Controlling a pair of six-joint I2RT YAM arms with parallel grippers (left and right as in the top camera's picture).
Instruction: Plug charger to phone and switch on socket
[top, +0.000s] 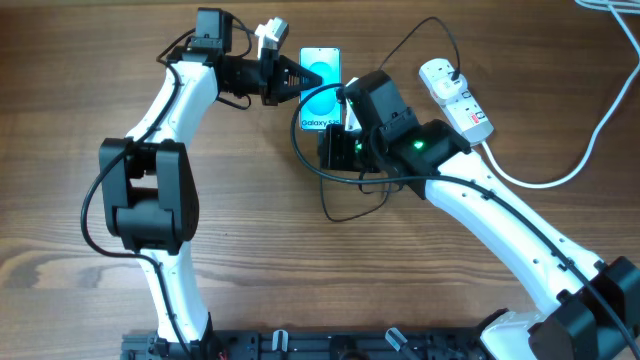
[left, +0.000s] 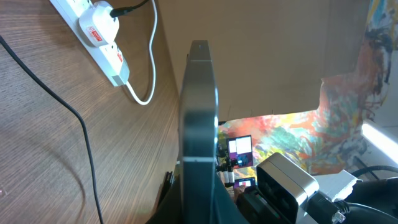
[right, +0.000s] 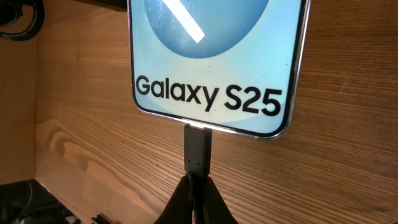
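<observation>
Wooden table (top: 250, 250) takes up most of the overhead view, with both arms meeting near the top middle. The socket (top: 455, 97) lies in the upper right, its thick white cord (top: 590, 140) trailing off to the right edge, well apart from the phone. The phone (top: 320, 72) sits top centre, screen up, "Galaxy S25" lettering at its lower end. The left gripper (top: 288, 78) is clamped on the phone's left side, and its wrist cam shows the phone edge-on between the fingers. The right gripper (right: 196, 190) is pinched tight on the charger (left: 87, 146), right at its connector tip (right: 198, 146), which touches the middle of the phone's bottom edge.
</observation>
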